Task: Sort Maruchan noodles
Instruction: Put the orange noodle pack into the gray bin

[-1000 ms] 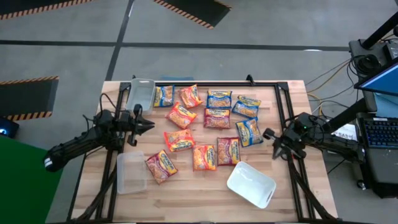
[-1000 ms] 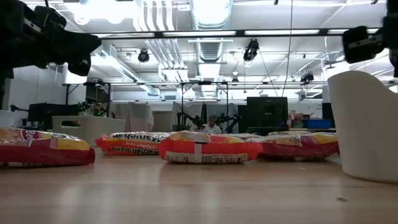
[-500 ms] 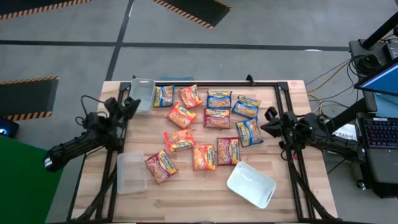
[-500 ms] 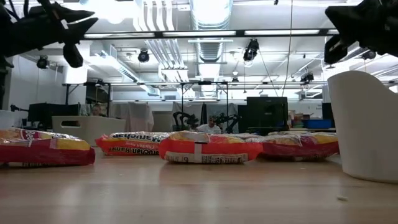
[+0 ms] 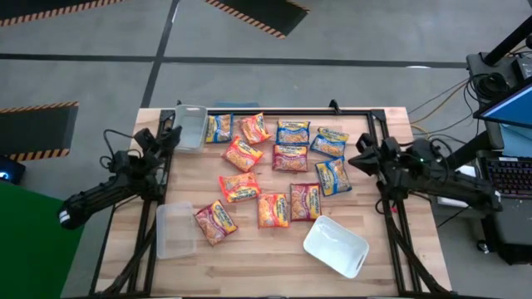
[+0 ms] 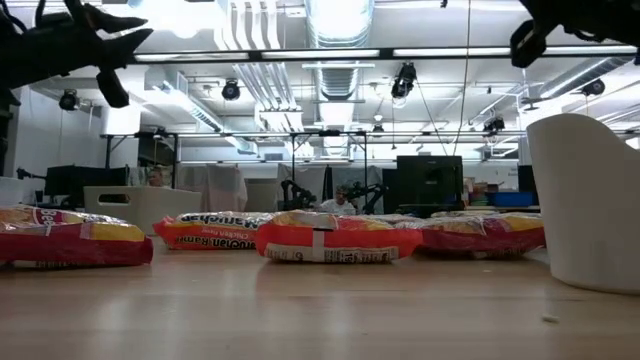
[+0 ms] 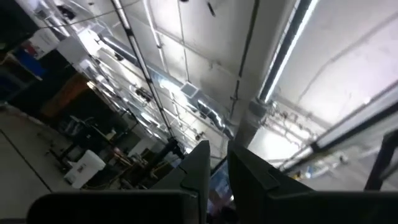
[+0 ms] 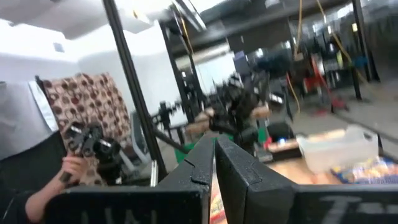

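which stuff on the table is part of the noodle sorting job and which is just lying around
Part of the job:
- orange, red and blue crinkly plastic ramen packets, spread over the table's middle
- clear rectangular plastic tub, far left corner
- clear rectangular plastic tub, near left
- white rectangular plastic tub, near right; all three probably sorting bins

Lying about:
- black metal frame edging the wooden table

Grey concrete floor around the wooden table, with black-and-orange hazard strips. Open ceiling: silver ducts, long strip lights. Dark monitors and racks at the far end.
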Available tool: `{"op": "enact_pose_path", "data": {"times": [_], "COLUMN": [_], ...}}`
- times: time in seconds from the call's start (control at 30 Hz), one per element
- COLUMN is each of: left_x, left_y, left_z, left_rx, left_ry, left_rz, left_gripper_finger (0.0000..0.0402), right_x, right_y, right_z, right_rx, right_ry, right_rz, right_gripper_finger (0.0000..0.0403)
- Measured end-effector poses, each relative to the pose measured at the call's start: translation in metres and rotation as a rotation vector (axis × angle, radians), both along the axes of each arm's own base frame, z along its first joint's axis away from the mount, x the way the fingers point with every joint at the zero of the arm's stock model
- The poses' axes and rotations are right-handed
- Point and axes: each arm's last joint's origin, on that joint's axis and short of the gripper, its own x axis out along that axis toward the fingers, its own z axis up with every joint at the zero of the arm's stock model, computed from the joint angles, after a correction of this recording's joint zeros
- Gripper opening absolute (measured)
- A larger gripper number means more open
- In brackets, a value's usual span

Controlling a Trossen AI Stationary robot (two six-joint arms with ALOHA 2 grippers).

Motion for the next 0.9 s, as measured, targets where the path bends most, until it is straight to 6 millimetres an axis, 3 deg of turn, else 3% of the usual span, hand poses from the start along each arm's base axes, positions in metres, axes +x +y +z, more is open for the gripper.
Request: {"op": "enact_pose_path", "data": {"times": [0.23, 0.4, 0.53, 0.9], "left_x": [-0.004, -0.001, 0.012, 0.065], "left_y": [-0.009, -0.010, -0.006, 0.003], "left_z": [0.013, 0.017, 0.022, 0.058], "left_rx": [0.126, 0.167, 0.124, 0.089], "left_ry": [-0.124, -0.146, -0.052, 0.314], "left_rz": [-0.134, -0.144, -0.163, -0.234], "left_gripper_finger": [0.0039, 0.0039, 0.0039, 0.0039], "right_x": [0.024, 0.030, 0.030, 0.030], "right_y": [-0.007, -0.009, -0.009, -0.010], "right_z": [0.007, 0.009, 0.010, 0.012], "right_rx": [-0.025, -0.034, -0.041, -0.069], "right_ry": [0.110, 0.124, 0.115, 0.097], "right_rz": [0.052, 0.050, 0.029, -0.002], "right_gripper_finger": [0.0009, 0.0009, 0.0009, 0.0009]}}
